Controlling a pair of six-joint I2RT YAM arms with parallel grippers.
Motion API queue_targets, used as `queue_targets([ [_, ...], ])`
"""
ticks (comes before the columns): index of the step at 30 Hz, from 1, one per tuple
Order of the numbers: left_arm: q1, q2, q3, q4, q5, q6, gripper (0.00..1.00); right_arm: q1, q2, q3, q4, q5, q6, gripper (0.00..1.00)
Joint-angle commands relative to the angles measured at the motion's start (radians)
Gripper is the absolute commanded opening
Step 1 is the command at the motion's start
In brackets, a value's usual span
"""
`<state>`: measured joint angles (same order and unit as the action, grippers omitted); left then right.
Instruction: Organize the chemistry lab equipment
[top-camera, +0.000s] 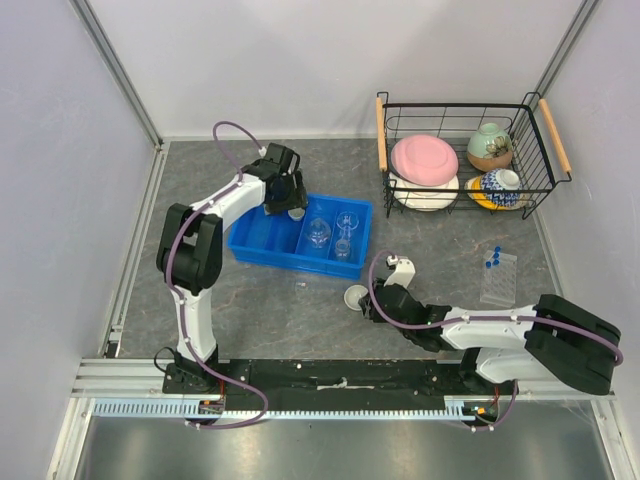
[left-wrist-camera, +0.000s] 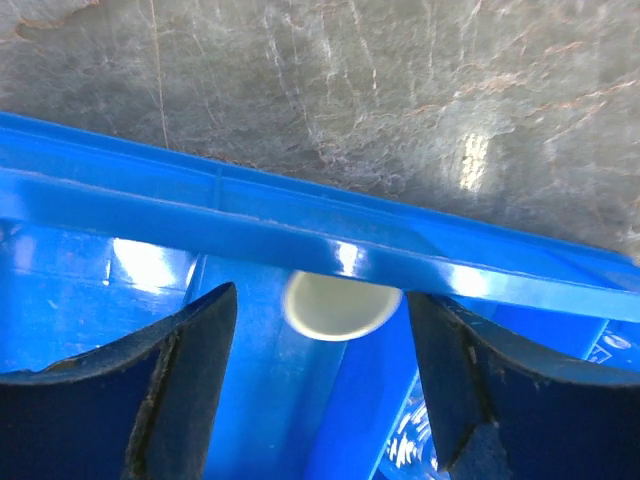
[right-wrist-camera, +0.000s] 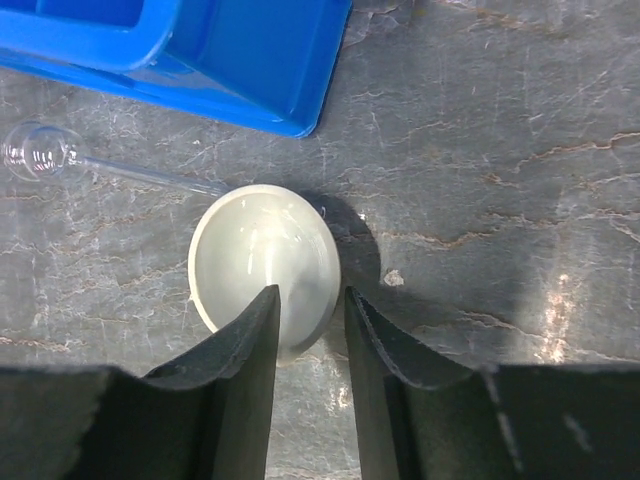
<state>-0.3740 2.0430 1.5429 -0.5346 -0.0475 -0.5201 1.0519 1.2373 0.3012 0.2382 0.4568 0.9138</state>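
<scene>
From above, a blue plastic tray (top-camera: 262, 237) is seen on the grey marbled table (top-camera: 250, 310), with clear glass beakers (top-camera: 319, 233) standing in its right half. The clear tube rack (top-camera: 498, 280) lies well apart, near the right wall, with bare table around it.

In the left wrist view, the left gripper (left-wrist-camera: 320, 298) is spread wide over the tray's glossy far rim with nothing gripped. A small white dish (left-wrist-camera: 338, 305) sits inside the tray.

In the right wrist view, the right gripper (right-wrist-camera: 310, 292) straddles the near rim of a second white dish (right-wrist-camera: 255, 255) on the table, though whether the rim is pinched cannot be told. A thin-stemmed glass bulb (right-wrist-camera: 40, 150) lies just beside it.
</scene>
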Motion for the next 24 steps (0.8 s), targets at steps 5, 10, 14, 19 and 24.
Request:
queue_targets([
  [5,0.017,-0.052,-0.023,0.025,0.009,-0.006,0.84,0.0,0.063,0.006,0.096,0.028,0.025,0.17],
  [10,0.017,-0.09,-0.041,0.015,0.018,-0.011,0.84,0.0,0.044,0.019,0.058,0.032,0.02,0.0],
  [14,0.014,-0.116,-0.047,-0.005,0.02,-0.011,0.85,0.0,0.005,0.024,0.015,0.036,0.011,0.0],
  [19,0.007,-0.173,-0.066,-0.038,0.02,-0.014,0.85,0.028,-0.061,0.076,-0.108,0.039,-0.019,0.0],
  [24,-0.02,-0.257,-0.108,-0.077,-0.027,-0.018,0.85,0.1,-0.087,0.209,-0.281,0.031,-0.094,0.0],
])
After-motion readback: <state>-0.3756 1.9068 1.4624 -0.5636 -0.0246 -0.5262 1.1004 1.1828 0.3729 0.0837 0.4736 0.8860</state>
